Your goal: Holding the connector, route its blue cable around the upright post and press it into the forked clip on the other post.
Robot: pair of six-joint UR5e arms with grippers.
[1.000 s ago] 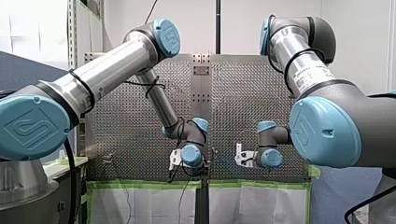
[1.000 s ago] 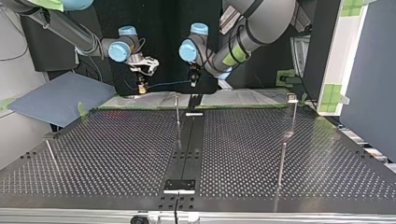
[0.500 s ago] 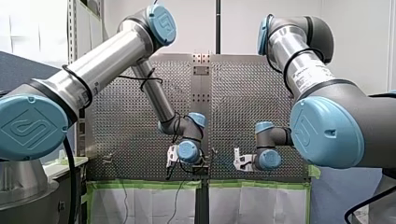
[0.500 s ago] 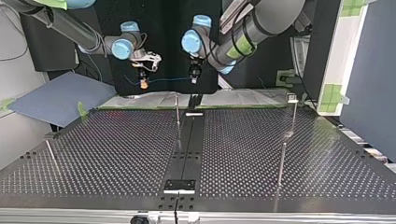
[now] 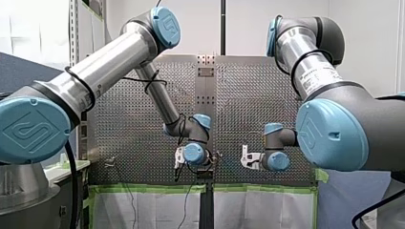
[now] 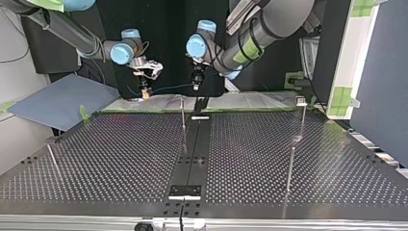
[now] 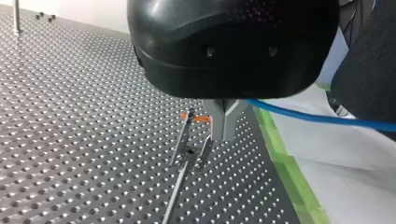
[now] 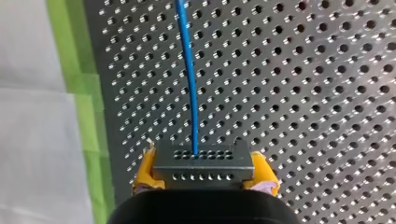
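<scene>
My right hand (image 8: 204, 173) is clenched on the grey connector (image 8: 204, 161) with a yellow pad (image 8: 145, 173) on each side, and the blue cable (image 8: 189, 74) runs straight out ahead of it over the perforated panel (image 8: 303, 93). My left hand (image 7: 222, 136) has its metal fingers (image 7: 217, 119) pinched shut on the cable further along. In the top view both hands hang upper middle of the frame, cable slung between them, beyond the upright post (image 6: 183, 113); the post with the forked clip (image 6: 301, 100) stands close by, just left of centre.
</scene>
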